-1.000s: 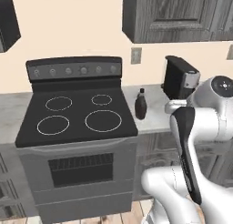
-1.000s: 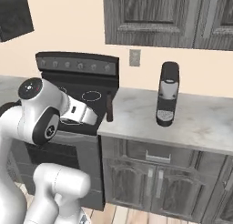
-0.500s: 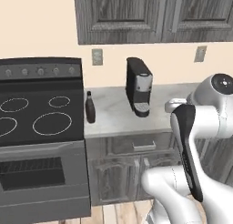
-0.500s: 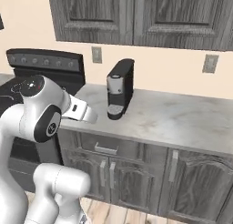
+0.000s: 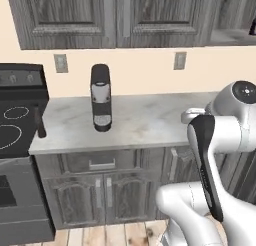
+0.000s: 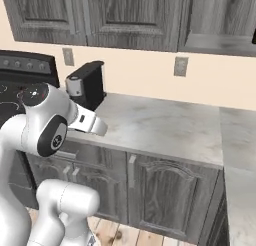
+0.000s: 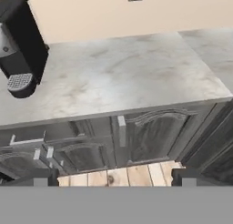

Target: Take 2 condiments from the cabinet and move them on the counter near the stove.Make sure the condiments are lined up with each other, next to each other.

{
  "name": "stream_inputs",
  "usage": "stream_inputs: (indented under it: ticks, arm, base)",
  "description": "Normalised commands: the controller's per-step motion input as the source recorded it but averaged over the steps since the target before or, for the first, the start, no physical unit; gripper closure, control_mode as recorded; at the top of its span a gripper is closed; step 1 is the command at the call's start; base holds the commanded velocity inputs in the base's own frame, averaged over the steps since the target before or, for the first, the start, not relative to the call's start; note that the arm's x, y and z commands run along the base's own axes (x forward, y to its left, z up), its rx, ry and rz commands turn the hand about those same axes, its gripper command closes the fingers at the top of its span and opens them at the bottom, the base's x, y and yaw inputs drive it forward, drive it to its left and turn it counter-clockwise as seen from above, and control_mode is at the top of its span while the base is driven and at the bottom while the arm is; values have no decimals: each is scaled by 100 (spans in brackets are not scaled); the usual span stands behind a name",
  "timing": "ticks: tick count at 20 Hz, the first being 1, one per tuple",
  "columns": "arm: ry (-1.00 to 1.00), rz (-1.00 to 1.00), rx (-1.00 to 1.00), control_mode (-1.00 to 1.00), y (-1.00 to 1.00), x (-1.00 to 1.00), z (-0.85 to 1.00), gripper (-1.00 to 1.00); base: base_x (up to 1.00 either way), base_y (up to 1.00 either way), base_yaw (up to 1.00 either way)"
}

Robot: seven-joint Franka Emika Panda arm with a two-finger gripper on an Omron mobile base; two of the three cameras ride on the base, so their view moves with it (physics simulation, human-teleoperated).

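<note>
On the counter: one coffee machine, one dark bottle.

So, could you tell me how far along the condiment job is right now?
Done: one dark brown bottle stands on the counter right beside the stove. In hand: nothing; the gripper is open and empty, facing the counter front. Left: the second condiment is not yet next to the bottle, so it must be fetched from the cabinet and lined up.
</note>
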Motion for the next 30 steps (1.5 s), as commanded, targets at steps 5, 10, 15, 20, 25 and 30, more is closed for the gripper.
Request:
stream_inputs:
  ticks: [5, 10, 15, 20, 25, 30]
  arm:
    - [0, 0, 0, 100, 0, 0, 0, -100]
    - [0, 0, 0, 100, 0, 0, 0, -100]
    - [0, 0, 0, 100, 0, 0, 0, -100]
    - [0, 0, 0, 100, 0, 0, 0, -100]
    - [0, 0, 0, 100, 0, 0, 0, -100]
    - [0, 0, 0, 100, 0, 0, 0, -100]
  base:
    - [9, -87, 17]
    - [39, -10, 14]
    - [75, -7, 12]
    - [59, -40, 5]
    - [25, -70, 0]
    - [33, -48, 0]
